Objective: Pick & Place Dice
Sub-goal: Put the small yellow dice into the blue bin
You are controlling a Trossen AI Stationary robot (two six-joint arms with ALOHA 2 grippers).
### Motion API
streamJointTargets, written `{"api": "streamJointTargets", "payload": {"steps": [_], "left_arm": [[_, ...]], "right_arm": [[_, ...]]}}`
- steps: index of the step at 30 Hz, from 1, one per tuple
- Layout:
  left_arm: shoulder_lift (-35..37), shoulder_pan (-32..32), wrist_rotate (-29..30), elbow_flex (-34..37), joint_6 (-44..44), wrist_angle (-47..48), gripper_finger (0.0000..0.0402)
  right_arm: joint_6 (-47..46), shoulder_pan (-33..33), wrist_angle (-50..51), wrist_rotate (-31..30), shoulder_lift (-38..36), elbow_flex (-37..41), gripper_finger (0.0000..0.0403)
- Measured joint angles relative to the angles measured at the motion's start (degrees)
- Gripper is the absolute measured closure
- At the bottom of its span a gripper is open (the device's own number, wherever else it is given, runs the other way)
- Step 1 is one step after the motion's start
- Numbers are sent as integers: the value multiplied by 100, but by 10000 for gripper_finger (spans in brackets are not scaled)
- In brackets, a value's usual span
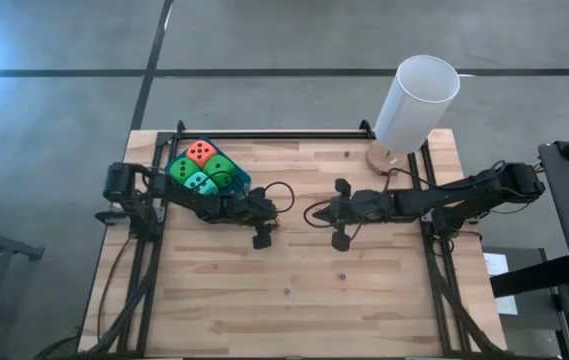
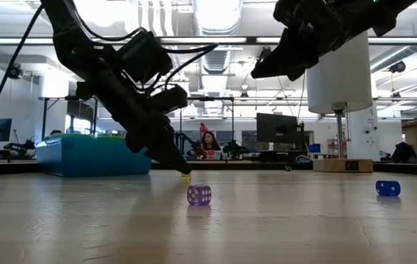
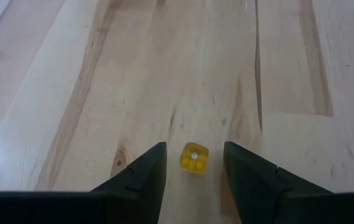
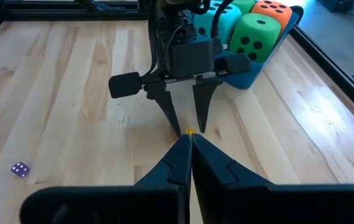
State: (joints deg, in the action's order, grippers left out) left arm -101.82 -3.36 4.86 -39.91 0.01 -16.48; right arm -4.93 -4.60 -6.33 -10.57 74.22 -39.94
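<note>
The blue tray [image 1: 241, 180] at the table's far left holds soft dice: an orange-red one [image 1: 200, 152], two green ones [image 1: 222, 170] and a teal one [image 1: 199, 183], also seen in the right wrist view [image 4: 256, 34]. My left gripper [image 3: 194, 149] slants down to the table at its middle, open. A tiny yellow die [image 3: 193, 157] lies on the wood between its fingertips, with a gap on each side. My right gripper [image 4: 189, 146] hovers shut above the table, facing the left gripper [image 4: 189, 129] from the right.
A small purple die [image 2: 198, 194] and a small blue die [image 2: 388, 188] lie loose on the wood nearer the front. A white cylinder on a round wooden base [image 1: 414, 105] stands at the far right. Black rails [image 1: 264, 134] frame the table.
</note>
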Motion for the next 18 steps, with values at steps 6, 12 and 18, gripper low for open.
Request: {"api": "streamJointTargets", "payload": {"steps": [6, 12, 18], "left_arm": [[2, -2, 0, 23, -2, 10, 239], [2, -2, 0, 23, -17, -3, 242], [-92, -7, 1, 22, -19, -136, 243]], "right_arm": [[1, 0, 0, 1, 0, 0, 394], [0, 0, 0, 0, 0, 0, 394], [0, 0, -4, 0, 0, 0, 394]]}}
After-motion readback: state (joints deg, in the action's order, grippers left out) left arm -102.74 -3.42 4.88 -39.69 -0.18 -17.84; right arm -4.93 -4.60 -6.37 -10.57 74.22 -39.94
